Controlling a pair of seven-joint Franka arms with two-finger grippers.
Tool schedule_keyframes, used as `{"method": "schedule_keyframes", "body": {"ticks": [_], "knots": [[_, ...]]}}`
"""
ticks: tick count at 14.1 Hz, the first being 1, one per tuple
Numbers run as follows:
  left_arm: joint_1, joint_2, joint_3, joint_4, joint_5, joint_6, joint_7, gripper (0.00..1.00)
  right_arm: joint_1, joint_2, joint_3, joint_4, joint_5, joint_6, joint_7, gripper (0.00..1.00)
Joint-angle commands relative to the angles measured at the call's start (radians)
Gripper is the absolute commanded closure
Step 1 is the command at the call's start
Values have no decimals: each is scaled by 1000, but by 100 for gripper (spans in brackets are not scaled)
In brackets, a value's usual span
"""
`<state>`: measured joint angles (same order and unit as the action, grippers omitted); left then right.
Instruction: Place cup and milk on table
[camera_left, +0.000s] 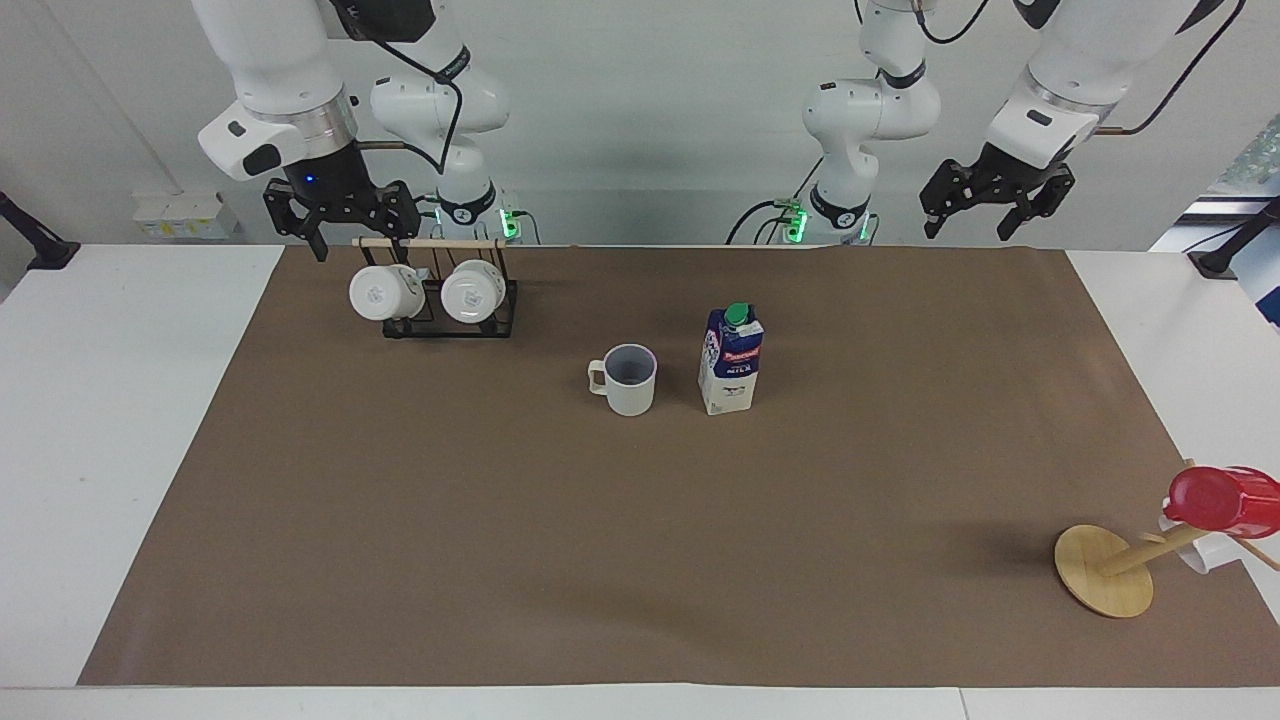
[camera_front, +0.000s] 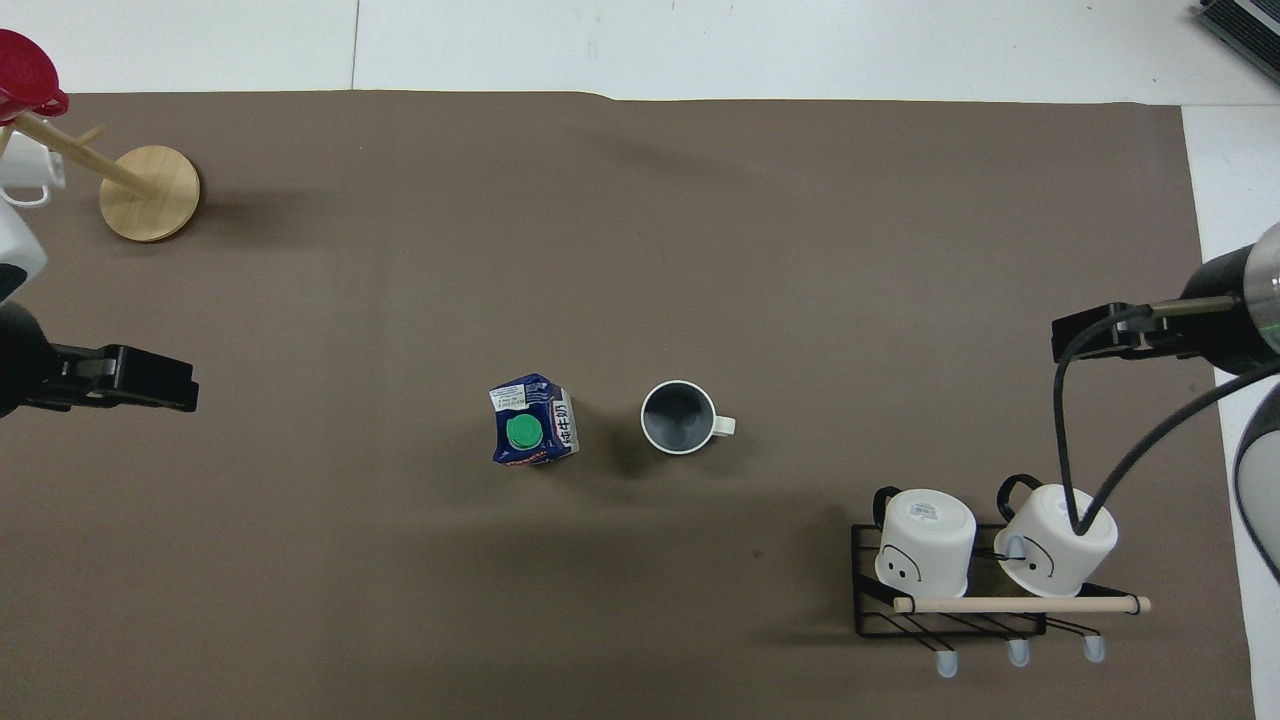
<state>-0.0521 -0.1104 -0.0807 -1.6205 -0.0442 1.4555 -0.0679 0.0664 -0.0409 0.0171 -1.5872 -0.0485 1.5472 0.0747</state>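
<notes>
Cup (camera_left: 629, 379) upright on the brown sheet (camera_left: 640, 560) near the middle of the desk (camera_left: 100, 420), handle toward the right arm's end. Milk carton (camera_left: 731, 361) upright just beside it, toward the left arm's end, not touching, green cap on top.

Right gripper (camera_left: 340, 222) raised over the desk edge nearest the robots, just above the black mug rack (camera_left: 450, 310); jaws spread wide, holding nothing. Left gripper (camera_left: 985, 208) raised over the same desk edge toward the left arm's end, jaws also wide and empty, well apart from the carton.

2 glossy white mugs (camera_front: 925, 541) hanging on the rack, bottoms up. Wooden mug stand (camera_left: 1104, 570) upright at the desk corner farthest from the robots at the left arm's end, with a red cup (camera_left: 1220, 499) on its peg.
</notes>
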Motion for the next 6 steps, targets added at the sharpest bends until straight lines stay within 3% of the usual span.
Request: {"method": "schedule_keyframes", "body": {"ticks": [1,6], "knots": [[12,1,-5,16,6,-11,2,0,-14,-4,4,6,7,-9,-19,0],[15,1,-4,16,6,-11,0,0,-14,-4,4,7,7,-7,-19,0]]}}
